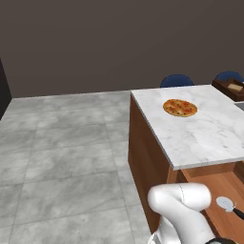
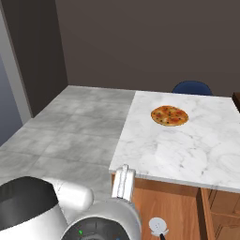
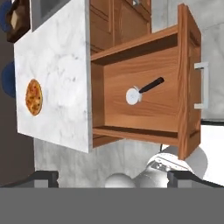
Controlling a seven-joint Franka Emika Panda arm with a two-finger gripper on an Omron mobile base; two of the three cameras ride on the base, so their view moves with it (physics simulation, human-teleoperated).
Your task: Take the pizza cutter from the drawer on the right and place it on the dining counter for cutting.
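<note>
The drawer [image 3: 144, 109] stands pulled out from the island, its silver bar handle [image 3: 201, 85] on the front. Inside, on the bare wood floor, lies the pizza cutter [image 3: 139, 92], with its pale round wheel and a dark handle pointing toward the drawer front. It also shows in the left base view as the pizza cutter [image 1: 227, 204] and in the right base view as the pizza cutter [image 2: 158, 226]. My gripper [image 3: 113, 179] hangs well above the drawer, open, with nothing between its fingertips [image 3: 41, 178]. The marble dining counter [image 3: 57, 61] lies beside the drawer.
A round orange-topped pizza [image 1: 180, 107] lies on the dining counter [image 1: 205, 133]. Two blue chairs [image 1: 177, 80] stand at the far side, and a brown box [image 1: 232, 88] sits at the counter's right end. Grey tiled floor [image 1: 62, 157] spreads to the left.
</note>
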